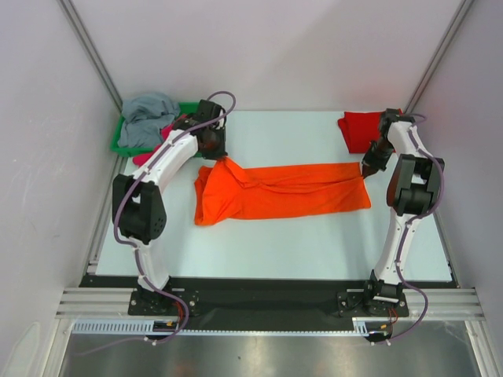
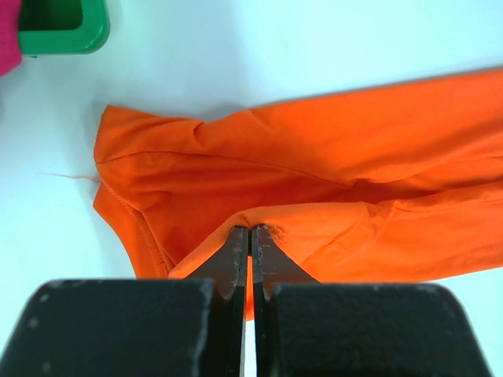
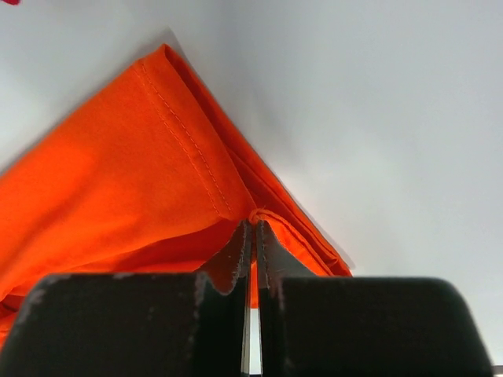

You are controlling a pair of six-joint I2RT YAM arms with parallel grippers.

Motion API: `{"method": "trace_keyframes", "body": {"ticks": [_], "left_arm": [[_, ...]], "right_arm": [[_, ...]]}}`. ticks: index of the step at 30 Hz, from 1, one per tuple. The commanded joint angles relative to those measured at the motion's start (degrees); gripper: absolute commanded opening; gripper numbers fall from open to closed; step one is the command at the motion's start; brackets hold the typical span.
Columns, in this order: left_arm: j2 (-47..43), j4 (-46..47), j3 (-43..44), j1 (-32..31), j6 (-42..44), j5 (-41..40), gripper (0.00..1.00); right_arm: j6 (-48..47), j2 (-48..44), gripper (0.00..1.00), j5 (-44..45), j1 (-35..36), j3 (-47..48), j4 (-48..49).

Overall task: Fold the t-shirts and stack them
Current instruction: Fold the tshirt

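Green plastic tray at the far left corner of the pale table, beside the wall.

Bright, even light is cast from above; only faint shadows are seen on the table in the top view. In the right wrist view a grey shadow is thrown beside the shirt, and the upper corners are dimmed. The bottom of both wrist views is mostly filled by the dark gripper fingers.
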Motion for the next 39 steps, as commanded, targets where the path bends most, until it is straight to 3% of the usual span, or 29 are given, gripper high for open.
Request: {"method": "trace_keyframes", "body": {"ticks": [1, 6, 9, 10, 13, 20, 21, 23, 24, 30, 32, 39], "left_arm": [[0.30, 0.45, 2.86, 1.33, 1.61, -0.35, 0.00], [2.15, 0.19, 5.14, 1.60, 1.87, -0.08, 0.00], [3.82, 0.01, 6.63, 1.77, 1.96, 0.09, 0.16], [4.17, 0.01, 6.90, 1.86, 1.96, -0.43, 0.29], [4.79, -0.16, 7.87, 2.30, 1.61, -2.53, 0.49], [-0.74, -3.32, 9.10, 2.56, 0.65, -6.23, 0.63], [-2.32, -3.41, 6.58, 2.56, 0.12, -5.98, 0.63], [-8.64, -2.63, 1.74, 2.56, -2.16, -5.10, 0.64], [-11.01, -2.10, -4.64, 2.56, -3.13, -4.14, 0.65], [-33.68, 1.77, -32.07, 2.56, -11.13, -2.98, 0.66], [-40.17, 2.38, -36.93, 2.56, -13.68, -1.50, 0.65], [-46.63, 5.55, -49.33, 3.70, -15.09, 0.88, 0.61]], "right_arm": [[-0.50, 1.15, 0.03, -0.05, 0.49, 3.14, -1.16], [-0.50, 2.11, 0.06, 0.12, 0.58, 4.63, -1.51], [-0.33, 3.08, 0.09, 0.12, 0.75, 5.77, -1.77], [-0.41, 3.34, 0.10, 0.12, 0.76, 6.12, -1.77], [-0.50, 4.22, 0.16, 0.56, 0.93, 7.53, -2.04], [-1.46, 3.53, 0.40, 3.64, 1.02, 9.29, -4.58], [-1.64, 1.87, 0.48, 6.25, 1.02, 8.68, -4.76], [-2.08, -0.16, 0.54, 8.20, 1.11, 7.36, -5.02], [-2.17, -1.21, 0.60, 9.51, 1.02, 6.40, -4.85], [-1.21, -12.19, 0.63, 4.61, 2.77, -4.67, -1.51], [-1.38, -17.03, 0.63, 4.34, 4.96, -10.45, 0.68], [-0.33, -27.58, 0.62, -0.32, 8.66, -26.21, 5.52]]}}
